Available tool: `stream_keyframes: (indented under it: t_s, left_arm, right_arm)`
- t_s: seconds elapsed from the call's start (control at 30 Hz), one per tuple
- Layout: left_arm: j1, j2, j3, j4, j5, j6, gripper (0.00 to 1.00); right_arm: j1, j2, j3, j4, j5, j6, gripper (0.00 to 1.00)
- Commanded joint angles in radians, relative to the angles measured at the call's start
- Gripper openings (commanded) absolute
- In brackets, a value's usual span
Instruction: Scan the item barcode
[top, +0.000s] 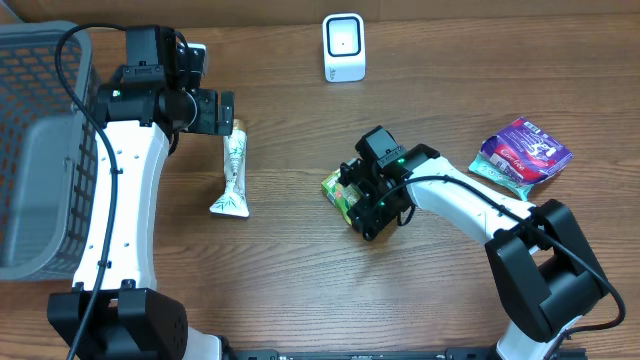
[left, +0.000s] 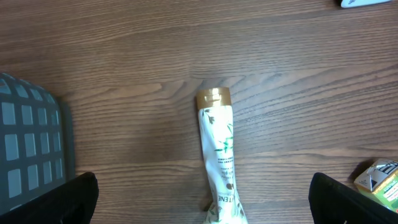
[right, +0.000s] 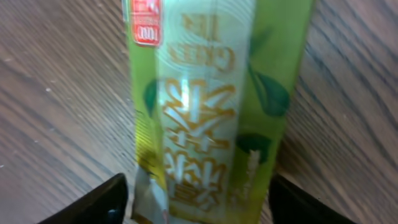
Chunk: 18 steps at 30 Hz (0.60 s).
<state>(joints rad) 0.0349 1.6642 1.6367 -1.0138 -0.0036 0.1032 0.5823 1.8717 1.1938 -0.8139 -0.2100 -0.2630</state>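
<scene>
Straddling the green tea packet (right: 205, 106) mid-table, the right gripper (right: 196, 202) has its jaws apart at either long edge; contact I cannot tell. The left gripper (left: 202, 199) hangs wide open above a tube (left: 217, 155). The packet looks light, soft and slick, so pinch across its narrow width

The green tea packet (right: 205, 112) is blurred and cut off below, and the tube (left: 219, 162) runs past the bottom edge.
</scene>
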Motion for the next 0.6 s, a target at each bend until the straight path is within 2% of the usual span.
stream_keyframes:
  t_s: [0.0, 0.07, 0.27, 0.4, 0.57]
  left_arm:
    - [0.004, -0.023, 0.007, 0.000, 0.001, -0.018, 1.00]
    - [0.004, -0.023, 0.007, 0.000, 0.000, -0.018, 1.00]
    - [0.004, -0.022, 0.007, 0.000, 0.000, -0.018, 0.99]
    - [0.004, -0.023, 0.007, -0.002, 0.000, -0.018, 1.00]
    - [0.004, -0.022, 0.007, -0.003, 0.000, -0.018, 0.99]
  right_arm:
    - [-0.005, -0.007, -0.005, 0.024, 0.018, 0.048, 0.67]
    - [-0.005, -0.007, -0.005, 0.045, 0.014, 0.087, 0.64]
    - [-0.005, -0.007, -0.005, 0.070, 0.013, 0.137, 0.44]
    - [-0.005, -0.007, -0.005, 0.068, 0.004, 0.137, 0.45]
    - [0.001, -0.007, -0.006, 0.069, -0.019, 0.136, 0.53]
